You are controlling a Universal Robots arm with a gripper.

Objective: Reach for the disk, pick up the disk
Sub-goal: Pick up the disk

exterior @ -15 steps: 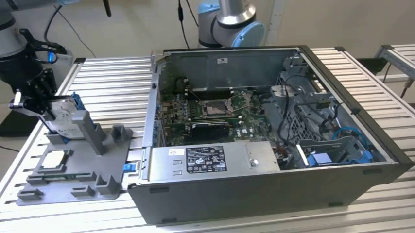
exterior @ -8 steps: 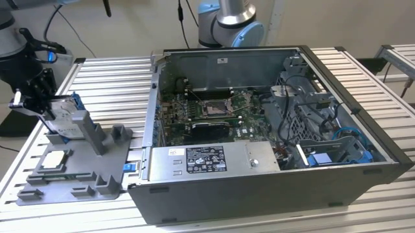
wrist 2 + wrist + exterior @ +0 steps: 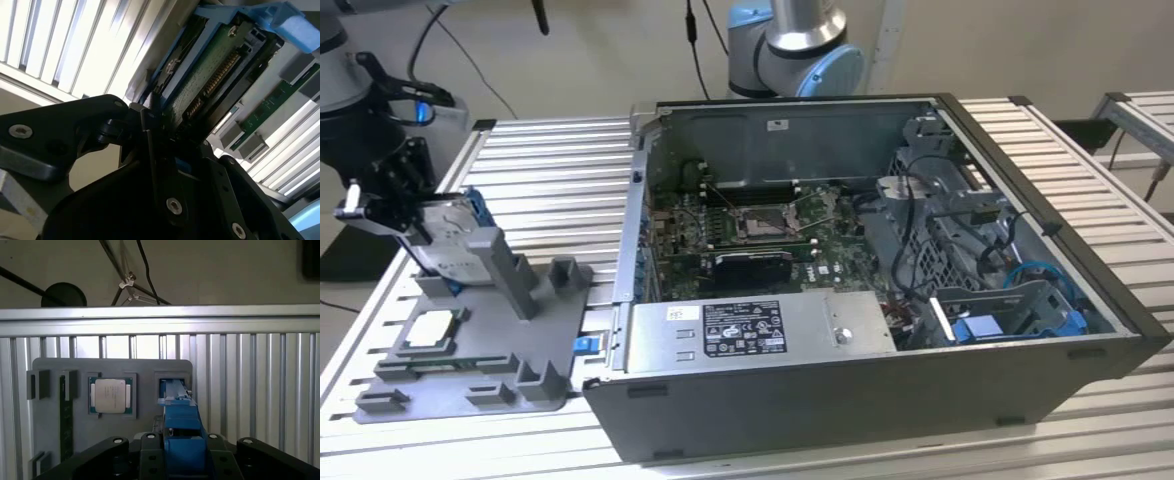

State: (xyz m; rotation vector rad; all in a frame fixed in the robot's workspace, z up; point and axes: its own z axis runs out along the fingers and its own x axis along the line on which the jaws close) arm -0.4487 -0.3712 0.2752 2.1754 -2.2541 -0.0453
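Now blk pincer (image 3: 181, 442) clamps flat blue-framed disk (image 3: 180, 417).

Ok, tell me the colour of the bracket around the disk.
Bright blue; the bracket shows best in the first wrist view.

The arm (image 3: 790, 45) stands at the left side of the worktop (image 3: 547, 170). Another arm's silver tube and blue-capped joints run up out of the exterior view. The wrist assembly (image 3: 367, 115), black and cabled, hangs at the exterior view's left, above the worktop's left edge. The claw (image 3: 183, 452) points downward from it.

In the first wrist view, two black fingers (image 3: 151, 457) stand parallel, one on each side of the disk (image 3: 180, 422). Each is pressed against the disk's blue bracket, with no gap visible. In the second wrist view, one narrow finger lies flat along the disk's edge, backed by the claw's black linkage housing.
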